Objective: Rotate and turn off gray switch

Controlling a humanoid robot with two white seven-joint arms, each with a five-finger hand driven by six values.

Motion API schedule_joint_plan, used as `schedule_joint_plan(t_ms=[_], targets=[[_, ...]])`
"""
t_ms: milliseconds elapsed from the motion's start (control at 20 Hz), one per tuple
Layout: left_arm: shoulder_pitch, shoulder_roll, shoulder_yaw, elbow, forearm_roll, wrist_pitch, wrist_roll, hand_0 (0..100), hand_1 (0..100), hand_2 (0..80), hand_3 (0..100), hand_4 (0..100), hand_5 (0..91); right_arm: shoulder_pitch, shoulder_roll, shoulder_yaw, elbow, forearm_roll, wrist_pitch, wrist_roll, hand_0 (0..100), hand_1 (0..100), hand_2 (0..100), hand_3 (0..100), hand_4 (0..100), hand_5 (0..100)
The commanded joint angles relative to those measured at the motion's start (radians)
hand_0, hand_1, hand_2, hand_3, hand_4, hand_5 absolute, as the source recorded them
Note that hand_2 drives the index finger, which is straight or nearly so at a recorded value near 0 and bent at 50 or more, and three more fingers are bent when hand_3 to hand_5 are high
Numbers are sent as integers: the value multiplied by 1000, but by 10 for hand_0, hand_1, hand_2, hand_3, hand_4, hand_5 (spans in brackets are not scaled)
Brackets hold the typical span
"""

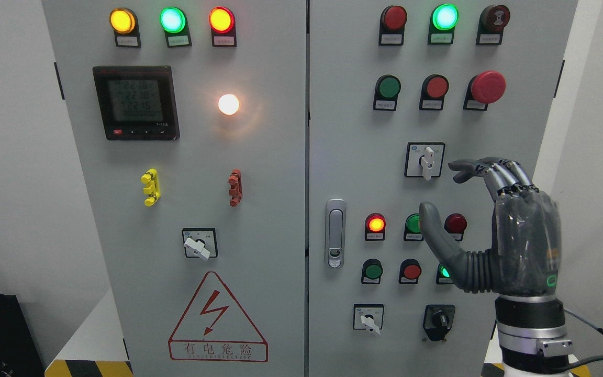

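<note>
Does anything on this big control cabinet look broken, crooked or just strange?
Nothing looks damaged. The rotary switches differ: the white switch near the right hand stands upright, while the lower-left switch and the bottom switch sit tilted. That looks like different settings, not a fault.

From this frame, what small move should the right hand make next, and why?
Probably ease the right hand left and slightly up toward the gray switch. Its fingers are spread and hold nothing, with the fingertips just right of the switch's white handle, apparently not yet touching it. The handle stands upright, so no turn seems begun.
</note>
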Motion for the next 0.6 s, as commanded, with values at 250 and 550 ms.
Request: schedule_joint_plan(t_ms=[250, 550], targets=[[0, 0, 32, 23, -8, 0, 5, 120, 389, 0, 0, 0, 0, 48, -12, -23, -62, -22, -9, 5, 289, 209, 163, 202, 112, 48], [0, 0, 32, 23, -8, 0, 5, 120, 389, 0, 0, 0, 0, 74, -14, -23, -62, -22, -27, 5, 278, 227, 165, 207, 114, 49]])
